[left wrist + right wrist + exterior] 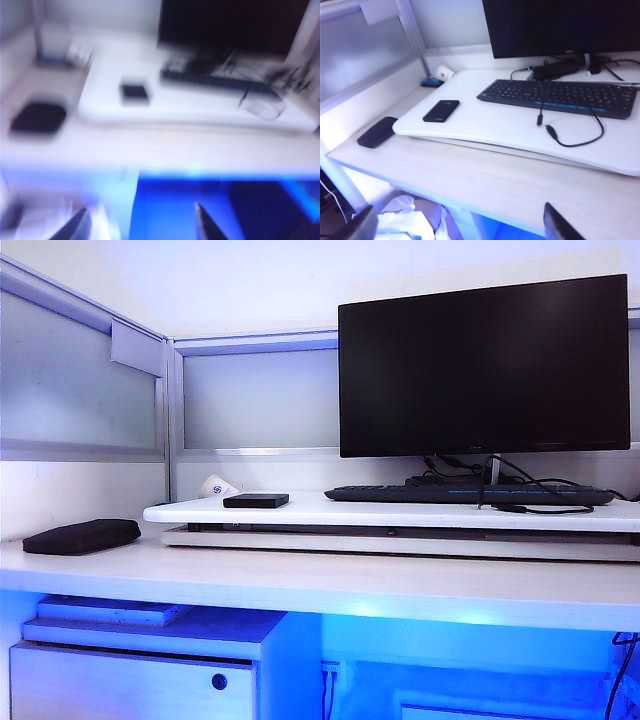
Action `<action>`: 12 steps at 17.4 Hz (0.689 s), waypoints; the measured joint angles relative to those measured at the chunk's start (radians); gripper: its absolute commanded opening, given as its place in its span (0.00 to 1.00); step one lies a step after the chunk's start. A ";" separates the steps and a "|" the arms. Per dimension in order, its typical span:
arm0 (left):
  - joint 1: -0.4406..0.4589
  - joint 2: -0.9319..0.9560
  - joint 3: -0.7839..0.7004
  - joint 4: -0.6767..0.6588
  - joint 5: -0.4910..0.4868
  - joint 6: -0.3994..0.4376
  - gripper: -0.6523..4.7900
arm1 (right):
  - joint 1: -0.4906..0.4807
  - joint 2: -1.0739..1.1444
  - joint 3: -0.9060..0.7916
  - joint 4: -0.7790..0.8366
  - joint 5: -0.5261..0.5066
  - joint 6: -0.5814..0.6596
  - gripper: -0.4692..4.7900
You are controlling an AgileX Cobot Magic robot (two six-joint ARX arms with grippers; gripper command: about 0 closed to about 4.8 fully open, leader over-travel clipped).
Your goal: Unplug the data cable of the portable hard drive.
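Note:
The portable hard drive [256, 500] [441, 110] [134, 92] lies flat near the left end of the white raised board [400, 513]. The data cable [545, 508] [577, 136] [260, 106] lies in a loose loop in front of the keyboard, well apart from the drive. Both of its plug ends are free on the board. My left gripper [140, 220] is open and empty, held back from the desk's front edge; its view is blurred. Open too and holding nothing, my right gripper [459, 220] is raised high in front of the desk. Neither gripper shows in the exterior view.
A black keyboard [468, 494] and a dark monitor [483, 365] stand on the board, with thicker cords behind. A soft black pouch [82, 536] [376, 131] rests on the desk [300, 580] at the left. Partition walls close off the back and left; a drawer cabinet [130, 680] sits below.

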 measured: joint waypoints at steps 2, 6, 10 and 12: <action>0.000 -0.002 -0.056 -0.023 -0.006 -0.014 0.63 | 0.000 -0.059 -0.058 -0.019 0.002 0.001 0.90; 0.000 -0.003 -0.126 0.119 -0.082 -0.033 0.61 | 0.000 -0.083 -0.171 0.006 0.002 0.048 0.90; 0.000 -0.002 -0.305 0.306 -0.111 -0.108 0.48 | 0.000 -0.082 -0.307 0.352 0.001 0.132 0.88; 0.000 -0.004 -0.394 0.434 -0.148 -0.127 0.45 | 0.000 -0.078 -0.390 0.448 0.004 0.150 0.88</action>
